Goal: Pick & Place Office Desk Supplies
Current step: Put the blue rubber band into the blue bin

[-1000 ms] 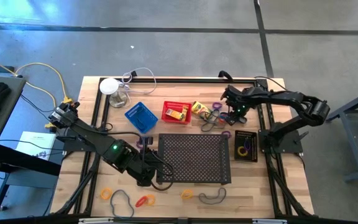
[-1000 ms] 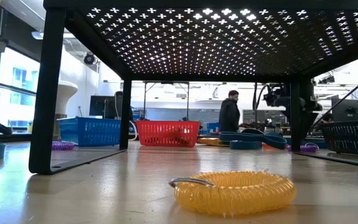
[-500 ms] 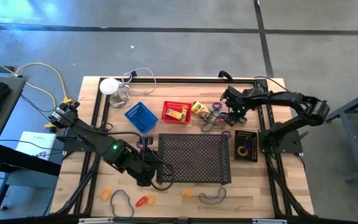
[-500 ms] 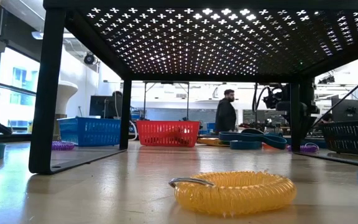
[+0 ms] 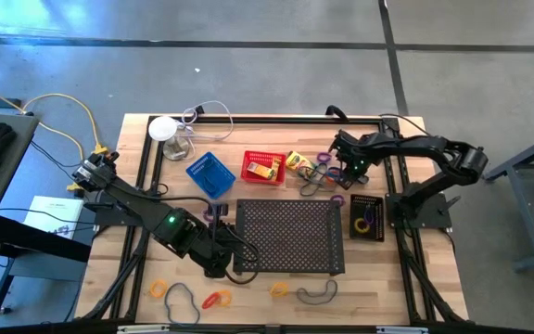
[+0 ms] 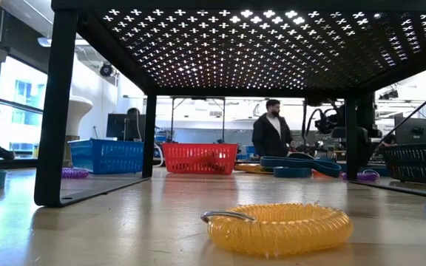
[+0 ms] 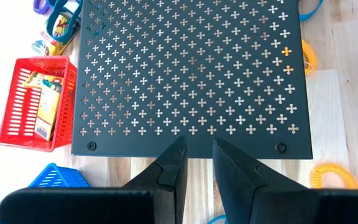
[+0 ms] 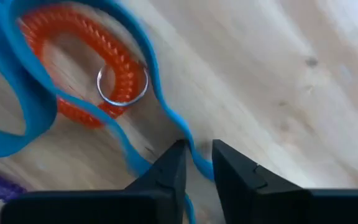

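High view, table (image 5: 406, 278): light wood, seen from straight above, with a flat black perforated tray (image 5: 290, 237) at its centre.
High view, left claw (image 5: 219, 266): well above the table at the tray's near left corner; the arm reaches in from the left.
High view, right claw (image 5: 344, 165): at the far right, over a tangle of bands (image 5: 318, 176) just beside a yellow crayon box (image 5: 298, 161).
High view, baskets: blue basket (image 5: 209, 173) and red basket (image 5: 263, 167) side by side beyond the tray; black basket (image 5: 367, 216) just off the tray's right edge, with bands inside.
High view, loose bands: yellow, orange and dark loops along the near edge.
High view, disc (image 5: 162, 127): white, at the far left corner.
Low view, yellow band (image 6: 276, 227): a coiled loop lying on the table in front of the tray, close to the camera.
Low view, room: a person (image 6: 271, 137) stands far behind the table.
Left wrist view, left claw (image 7: 197, 160): fingers nearly together with a narrow gap, nothing between them, pointing at the tray's edge.
Left wrist view, red basket: a second crayon box (image 7: 43, 106) lies inside it.
Right wrist view, right claw (image 8: 197, 163): fingers close together, closing on a thin blue band (image 8: 145, 78) running between the tips; an orange coil (image 8: 89, 68) with a metal ring lies inside the blue loop.
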